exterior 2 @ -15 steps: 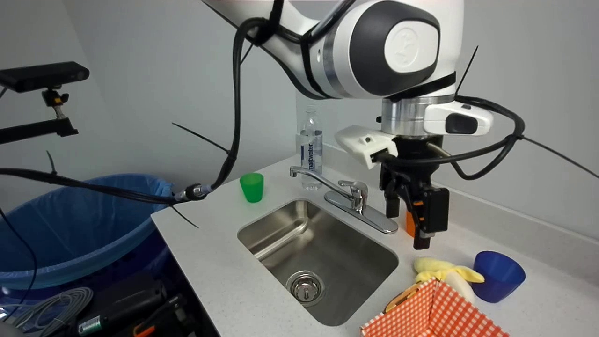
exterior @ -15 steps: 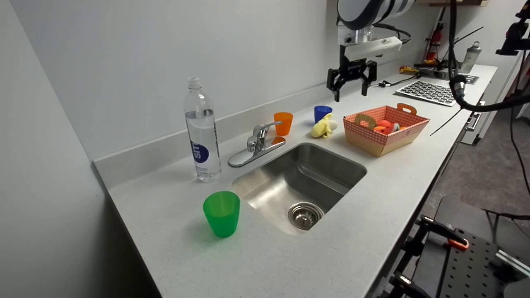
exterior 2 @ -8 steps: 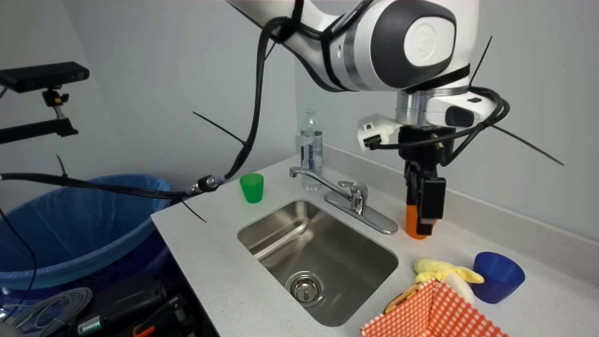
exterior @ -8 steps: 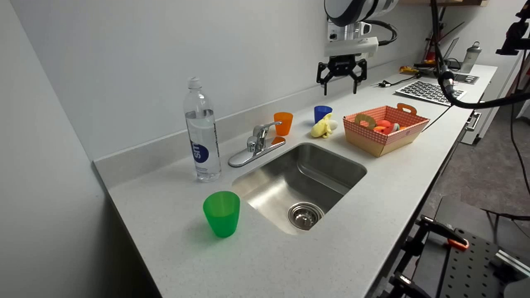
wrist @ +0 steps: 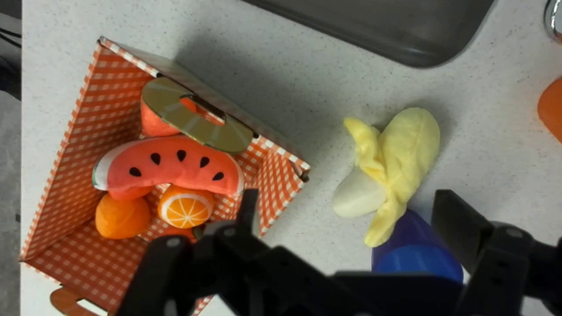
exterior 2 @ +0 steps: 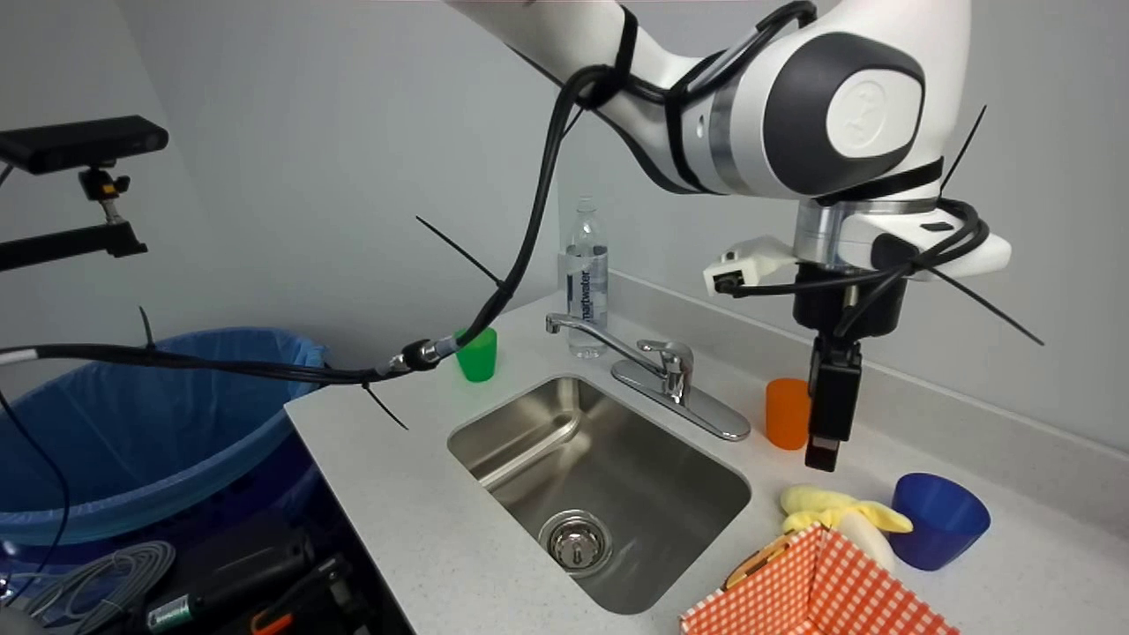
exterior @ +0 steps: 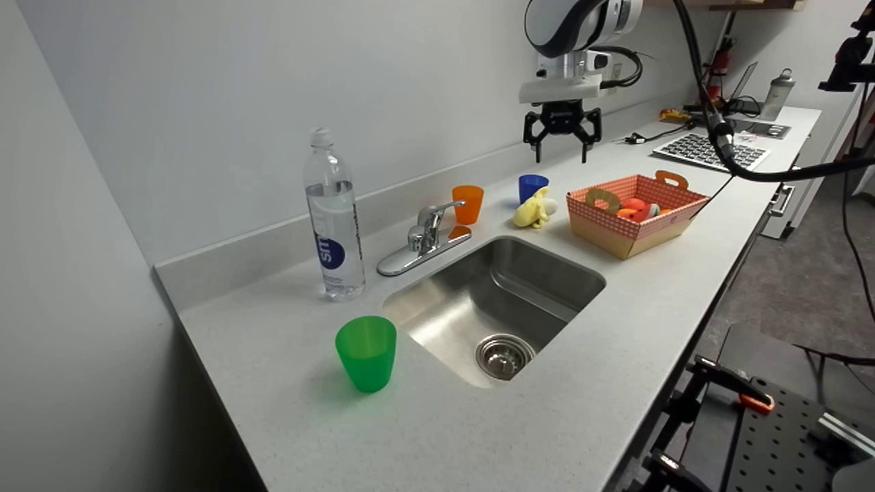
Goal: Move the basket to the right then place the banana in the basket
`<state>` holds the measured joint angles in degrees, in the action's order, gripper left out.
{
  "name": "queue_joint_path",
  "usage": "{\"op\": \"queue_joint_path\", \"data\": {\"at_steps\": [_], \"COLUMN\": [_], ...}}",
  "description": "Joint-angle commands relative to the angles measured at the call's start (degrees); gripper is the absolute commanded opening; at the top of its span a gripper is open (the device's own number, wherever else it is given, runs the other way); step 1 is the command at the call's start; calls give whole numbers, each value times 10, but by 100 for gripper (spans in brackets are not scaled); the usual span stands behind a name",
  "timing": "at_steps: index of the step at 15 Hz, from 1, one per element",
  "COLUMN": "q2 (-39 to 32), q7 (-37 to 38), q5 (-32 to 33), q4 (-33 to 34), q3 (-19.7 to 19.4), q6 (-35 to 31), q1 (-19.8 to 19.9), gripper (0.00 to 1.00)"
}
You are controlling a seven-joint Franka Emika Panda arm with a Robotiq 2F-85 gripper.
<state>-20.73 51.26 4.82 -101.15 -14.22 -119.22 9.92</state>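
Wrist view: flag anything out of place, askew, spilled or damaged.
The part-peeled banana lies on the counter near the blue cup; odd, since the watermelon slice and cut orange sit inside the basket. One handle also looks askew, leaning in over the slice. No spill or damage shows.

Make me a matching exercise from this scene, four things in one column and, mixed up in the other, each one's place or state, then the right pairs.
Things
1. plush banana
2. plush watermelon slice
3. gripper
4. orange cup

Place or state
A. open, above the counter
B. beside the faucet
C. inside the gingham-lined basket
D. on the counter, beside the blue cup

Pairs: 1-D; 2-C; 3-A; 4-B
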Motion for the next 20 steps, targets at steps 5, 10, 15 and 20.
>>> {"op": "queue_joint_path", "data": {"at_steps": [5, 10, 15, 20], "q2": [-70, -112, -116, -117], "q7": [38, 61, -49, -171], "q5": [-2, 11, 14, 4], "q4": [84, 112, 105, 97], "q3": [-15, -17, 5, 6], "q6": [20, 9, -23, -65], "q1": [-2, -9, -2, 5], "gripper": [100, 100, 100, 100]}}
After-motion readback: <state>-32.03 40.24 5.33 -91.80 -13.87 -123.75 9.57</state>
